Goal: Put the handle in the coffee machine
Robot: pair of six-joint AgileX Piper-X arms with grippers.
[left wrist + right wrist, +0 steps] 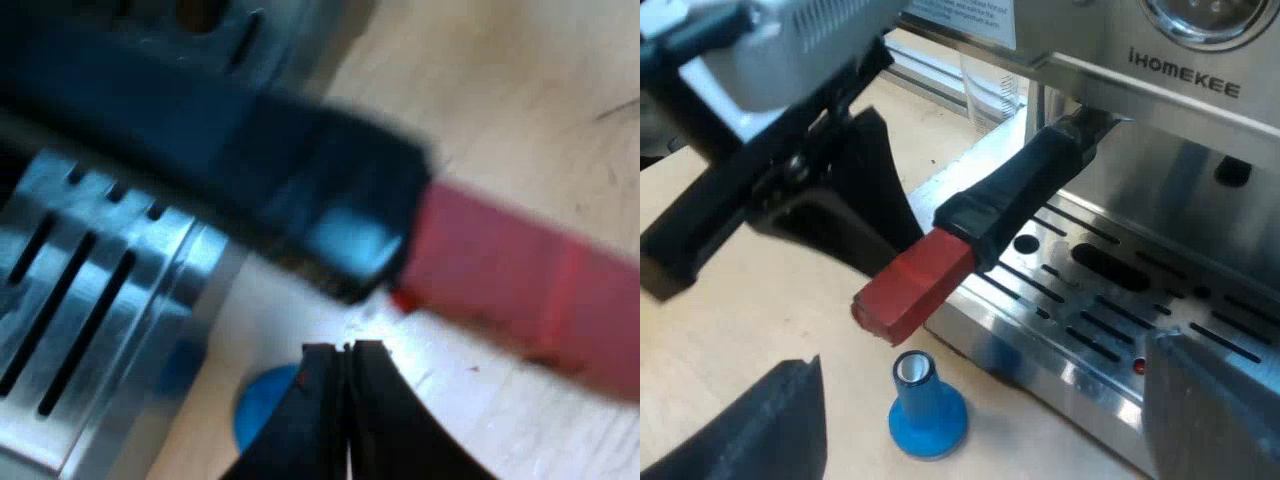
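Inspecting the espresso machine (1180,200), you find the holder (1025,185) at its front, ahead of your right gripper (985,352); to finish well, swing it level, without lifting, until it stops. Its long axis runs out from the machine, red end (910,285) pointing away over the table (760,320). Your left gripper (346,348), fingers pressed together on nothing, sits just beside that red end. Your right gripper gapes wide, empty, near the blue tamper (925,405).
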